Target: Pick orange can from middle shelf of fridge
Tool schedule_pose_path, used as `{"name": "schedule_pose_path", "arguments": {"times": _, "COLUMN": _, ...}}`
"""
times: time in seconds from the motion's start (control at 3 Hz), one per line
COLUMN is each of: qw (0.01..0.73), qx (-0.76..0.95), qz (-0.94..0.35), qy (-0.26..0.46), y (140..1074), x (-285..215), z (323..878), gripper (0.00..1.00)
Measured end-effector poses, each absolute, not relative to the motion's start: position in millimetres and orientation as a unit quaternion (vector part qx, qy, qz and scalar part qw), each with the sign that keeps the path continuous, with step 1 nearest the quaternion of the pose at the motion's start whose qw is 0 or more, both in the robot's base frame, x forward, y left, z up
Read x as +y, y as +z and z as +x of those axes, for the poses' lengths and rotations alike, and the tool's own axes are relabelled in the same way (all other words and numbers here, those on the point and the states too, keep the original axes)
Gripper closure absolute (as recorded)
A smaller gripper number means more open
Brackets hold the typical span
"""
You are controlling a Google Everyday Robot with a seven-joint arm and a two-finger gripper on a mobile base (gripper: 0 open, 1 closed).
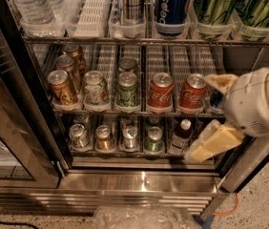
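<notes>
Front of orange can (62, 87) at middle table (139, 112) front-left corner open; door frame (32, 99) close left, pale can (95, 87) just beside right, upper rack (144, 41) low overhead; gripper (203, 120), fingers spread, at front-right corner
</notes>
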State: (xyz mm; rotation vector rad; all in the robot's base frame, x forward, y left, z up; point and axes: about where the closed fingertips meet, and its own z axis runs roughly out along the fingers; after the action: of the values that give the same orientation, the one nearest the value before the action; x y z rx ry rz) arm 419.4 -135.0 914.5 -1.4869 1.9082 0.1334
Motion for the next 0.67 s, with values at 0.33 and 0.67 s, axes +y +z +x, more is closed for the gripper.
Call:
{"name": "schedule_pose_path", "arguments": {"times": 0.33, "qw": 0.404, "qx": 0.723, "qz": -0.555, "qy": 0.078, "y": 885, "x": -107, "z": 424, "gripper": 0.0}}
{"name": "schedule_pose_path", "arguments": {"times": 0.67, "qw": 0.431, "qx": 0.715, "qz": -0.545, "qy": 0.074, "y": 895, "x": -101, "z": 432, "gripper": 0.0}}
